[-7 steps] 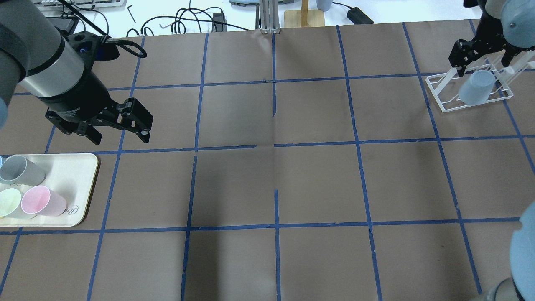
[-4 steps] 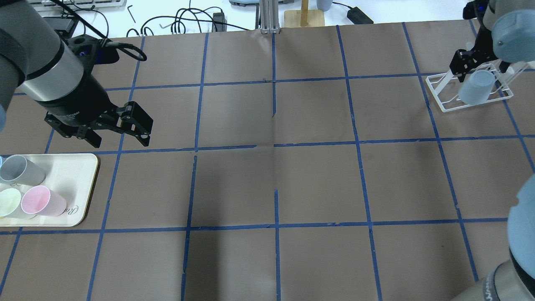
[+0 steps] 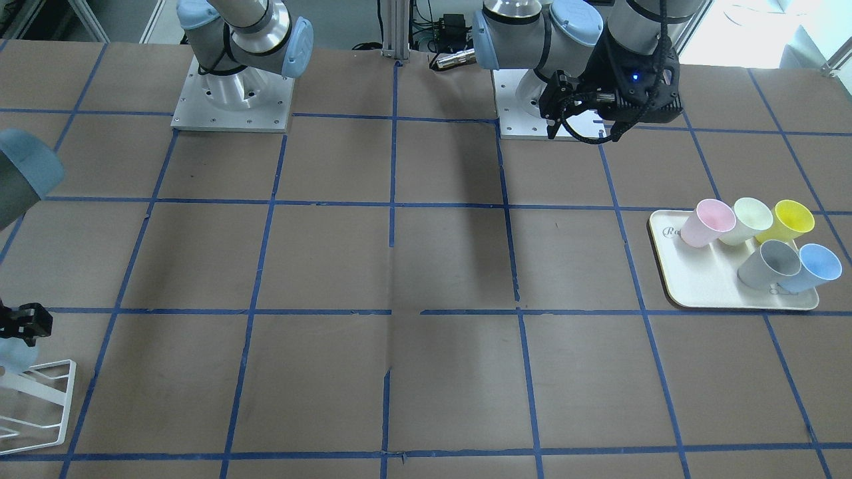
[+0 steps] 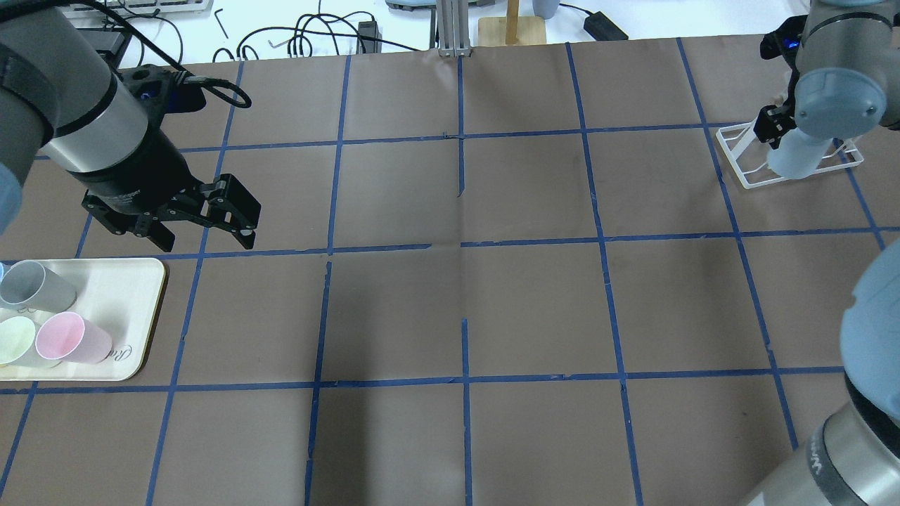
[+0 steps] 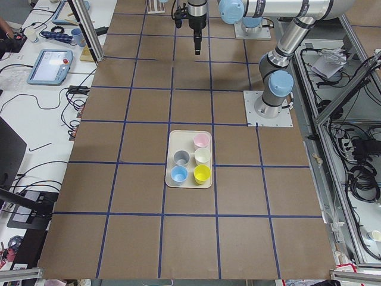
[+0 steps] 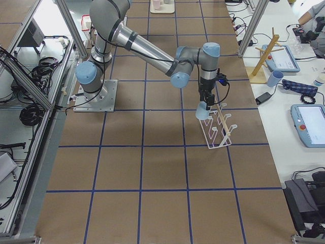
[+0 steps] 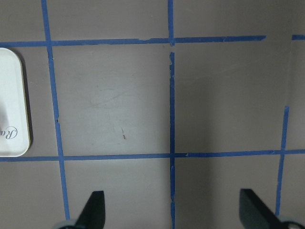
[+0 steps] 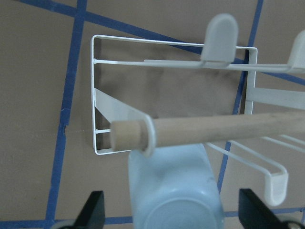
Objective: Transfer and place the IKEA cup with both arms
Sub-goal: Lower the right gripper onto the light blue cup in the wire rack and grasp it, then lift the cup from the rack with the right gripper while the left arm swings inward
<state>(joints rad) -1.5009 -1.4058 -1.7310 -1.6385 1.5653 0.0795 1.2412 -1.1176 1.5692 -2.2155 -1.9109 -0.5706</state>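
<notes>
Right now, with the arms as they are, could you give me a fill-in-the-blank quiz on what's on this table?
1. The tray holds ___ cups.
2. The wire rack carrying the IKEA cup is ___ in colour.
3. The left gripper is open and holds ___.
4. The right gripper has a finger on either side of the IKEA cup, neither touching it, so it is ___.

Missing words: five; white; nothing; open.
</notes>
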